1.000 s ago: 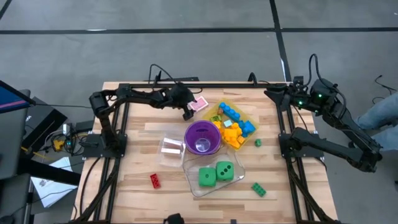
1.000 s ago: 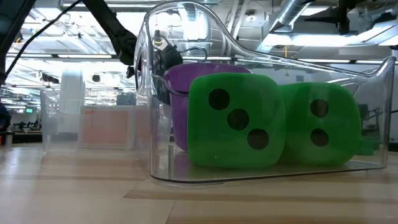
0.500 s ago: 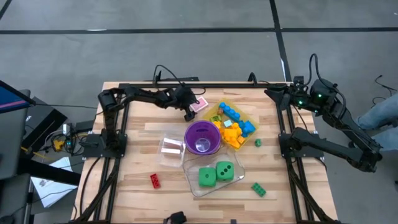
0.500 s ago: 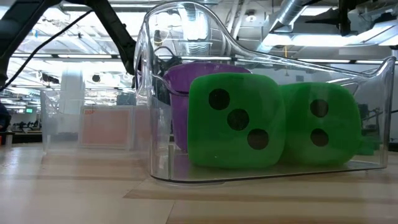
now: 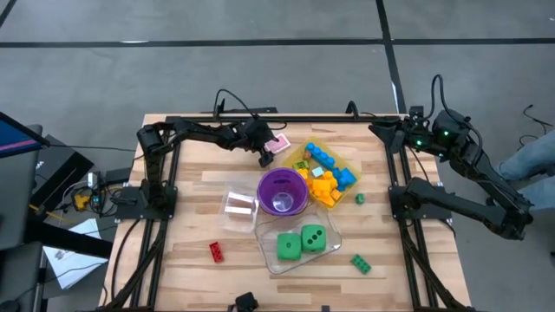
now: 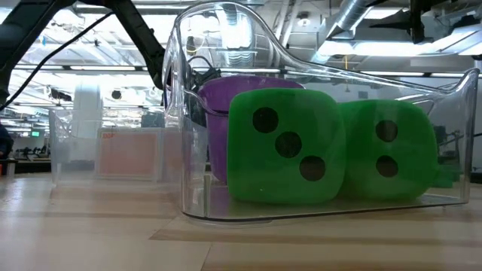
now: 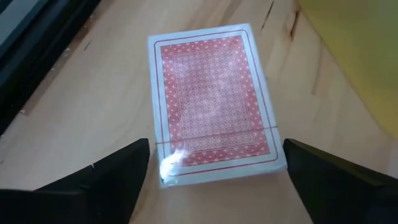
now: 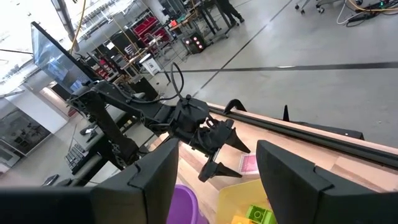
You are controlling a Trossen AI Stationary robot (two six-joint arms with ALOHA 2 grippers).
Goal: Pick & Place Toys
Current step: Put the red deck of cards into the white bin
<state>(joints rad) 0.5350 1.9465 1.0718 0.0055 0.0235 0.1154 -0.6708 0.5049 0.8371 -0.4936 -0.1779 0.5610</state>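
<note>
While the left gripper (image 5: 264, 159) hovers, fingers apart, over a red-backed card deck (image 7: 214, 102) near the worktop's far edge, green dice (image 5: 300, 242) sit in a clear tub (image 5: 267, 227); right gripper (image 8: 214, 180) parked half-open.

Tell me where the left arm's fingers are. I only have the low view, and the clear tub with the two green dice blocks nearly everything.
Observer: The left gripper hangs at the table's far side, over a red-backed card pack, not a toy.
Operator: Report how it stands.
Observer: Open, one finger on each side of the pack, which lies flat on the wood near the yellow tray.
Operator: Give me the right arm.
Observer: The right gripper waits above the table's far right corner, open and empty.
</note>
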